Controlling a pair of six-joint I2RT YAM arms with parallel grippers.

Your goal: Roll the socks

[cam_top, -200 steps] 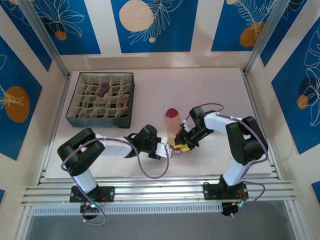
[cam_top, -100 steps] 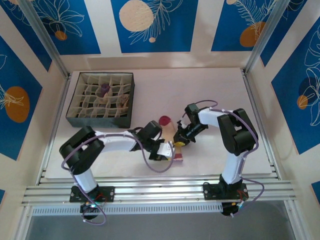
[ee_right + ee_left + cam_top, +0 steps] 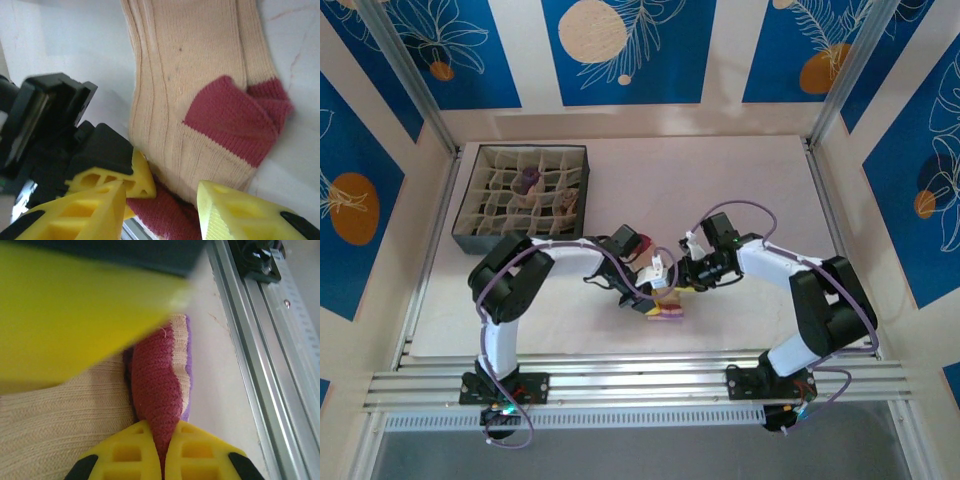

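The tan sock with its dark-red heel patch lies stretched out near the table's front middle. My left gripper is shut on the dark-red fabric of this sock, next to its striped cuff edge. My right gripper is open, its yellow fingers straddling the sock's lower fold just beside the left gripper's fingertip. From above, both grippers meet over the sock. Two other rolled socks, a purple one and a brownish one, sit in the box.
A dark divider box with many cells stands at the back left. A metal rail runs along the table's front edge close to the sock. The white mat extends bare to the back right.
The sock lay stretched out with its toe pointing away; now it still lies stretched out. Both grippers shifted above it, and the right jaws stayed part open.
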